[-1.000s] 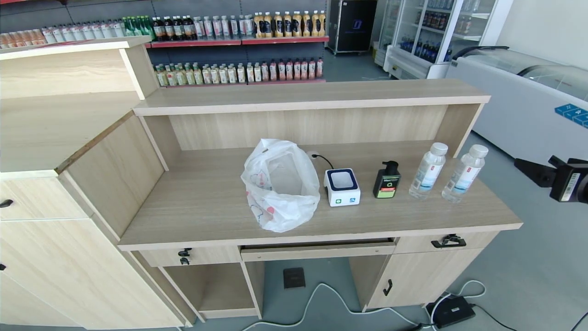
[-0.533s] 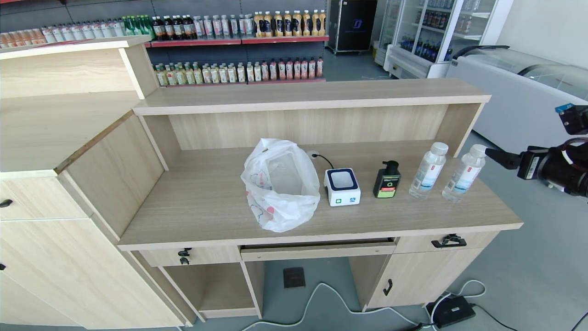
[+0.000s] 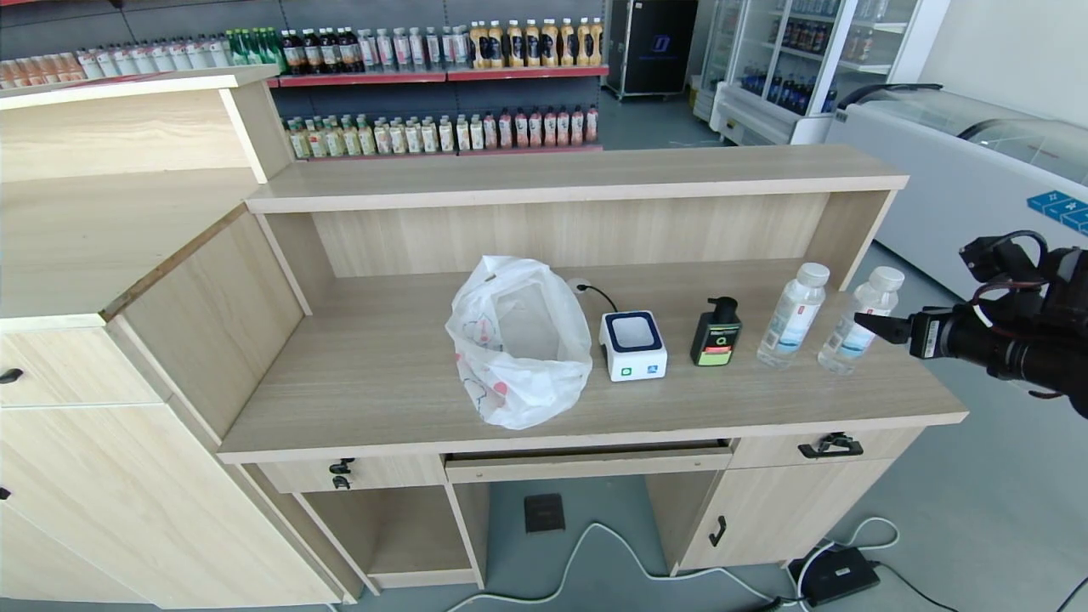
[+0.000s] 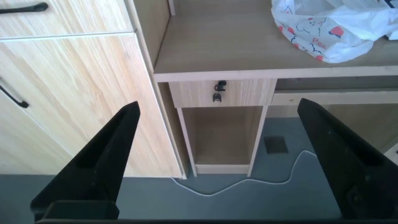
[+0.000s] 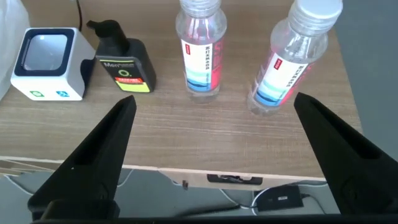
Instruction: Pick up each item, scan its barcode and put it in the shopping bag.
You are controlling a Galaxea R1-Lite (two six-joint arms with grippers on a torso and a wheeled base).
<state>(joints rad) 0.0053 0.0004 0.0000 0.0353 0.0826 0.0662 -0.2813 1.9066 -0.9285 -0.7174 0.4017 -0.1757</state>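
Observation:
On the wooden counter (image 3: 382, 374) stand a white shopping bag (image 3: 518, 340), a white scanner (image 3: 633, 344), a black pump bottle (image 3: 716, 333) and two clear water bottles (image 3: 792, 316) (image 3: 858, 331). My right gripper (image 3: 871, 325) hovers open at the counter's right end, just in front of the rightmost bottle and holding nothing. Its wrist view looks down on the scanner (image 5: 46, 62), pump bottle (image 5: 121, 68) and both water bottles (image 5: 200, 50) (image 5: 289, 59) beyond the right gripper (image 5: 214, 102). My left gripper (image 4: 219, 107) is open, raised above the counter's height before the counter's left front; the bag (image 4: 329, 31) lies beyond.
A raised shelf and back wall enclose the counter's far side, with a taller side panel (image 3: 212, 314) on the left. Drawers and a cabinet sit under the top, cables (image 3: 595, 552) on the floor. A chest freezer (image 3: 960, 161) stands to the right.
My right gripper has come in from the right, first rising, then dropping to the rightmost water bottle. Everything on the counter stays put.

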